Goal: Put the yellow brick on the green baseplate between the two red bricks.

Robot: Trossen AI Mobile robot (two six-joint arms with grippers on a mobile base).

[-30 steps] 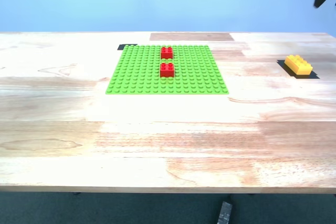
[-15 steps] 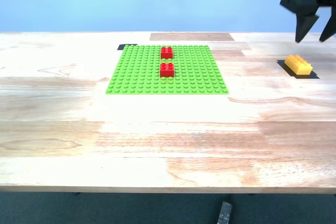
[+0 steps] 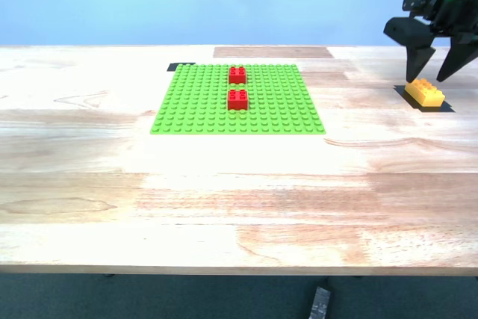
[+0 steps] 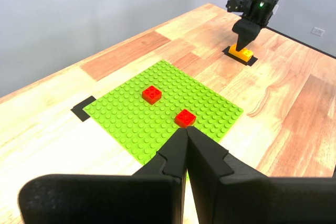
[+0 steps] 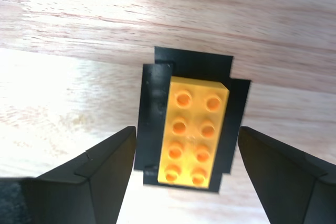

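Pale wooden bench (image 3: 224, 207) | first tool (image 4: 186, 136) pressed closed, empty, idle | flat green studded baseplate (image 3: 194, 106), two small red studded bricks (image 3: 237, 98) with a gap between | orange-yellow studded brick (image 3: 424, 92) on black tape, exterior view's right | second tool (image 3: 433, 74) spread wide, empty, above it | step: reaching; next: lower, squeeze long sides.

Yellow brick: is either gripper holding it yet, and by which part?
No. My second gripper is open above the yellow brick, not touching it. My first gripper is shut on nothing.
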